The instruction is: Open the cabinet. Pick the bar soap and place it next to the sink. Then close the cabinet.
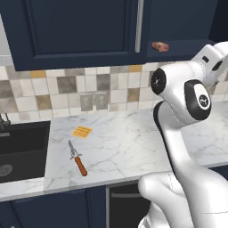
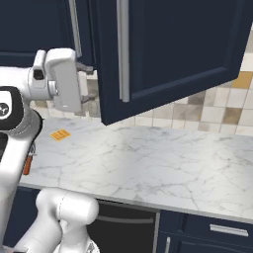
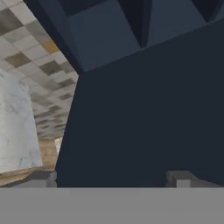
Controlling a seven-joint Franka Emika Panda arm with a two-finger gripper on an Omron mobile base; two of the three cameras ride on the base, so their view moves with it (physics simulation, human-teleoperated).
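Our gripper [image 2: 90,84] hangs with fingers spread wide and nothing between them, raised beside the swung-out door of the cabinet [image 2: 168,49]. We see the bar soap [image 1: 160,46] lying on the cabinet's bottom shelf, above the marble counter [image 1: 124,147]. We find the sink [image 1: 22,149] at the counter's left end.

Kitchen: marble counter [image 1: 116,147], tiled backsplash [image 1: 67,89], sink [image 1: 22,149], navy cabinet [image 2: 168,49].

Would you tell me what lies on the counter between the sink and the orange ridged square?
Only bare marble counter lies between the sink and the orange ridged square, in the left base view.
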